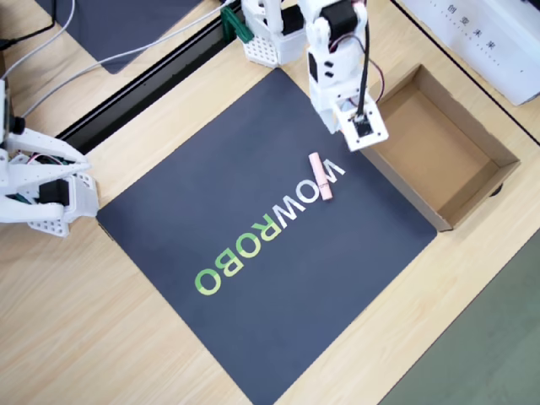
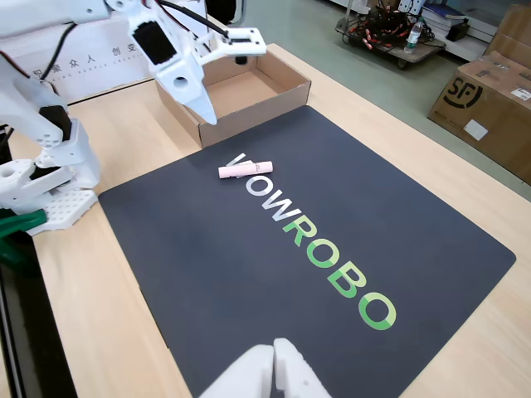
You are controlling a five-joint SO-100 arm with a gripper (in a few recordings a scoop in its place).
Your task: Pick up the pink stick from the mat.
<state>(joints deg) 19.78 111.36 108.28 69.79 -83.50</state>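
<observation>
Lying flat across the first white "W" on the mat (image 2: 415,224), pink stick (image 2: 245,169) free and easy to reach. Hanging above, near the cardboard box (image 2: 286,83), tool (image 2: 206,106) empty; opening hard to tell.

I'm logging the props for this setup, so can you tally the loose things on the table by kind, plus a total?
Pink stick: 1, lying on the first W of the lettering
Lettered mat: 1
Open cardboard box: 1, beside the mat
Total: 3

The claw hangs above the box's near wall in the fixed view, carrying nothing.
</observation>
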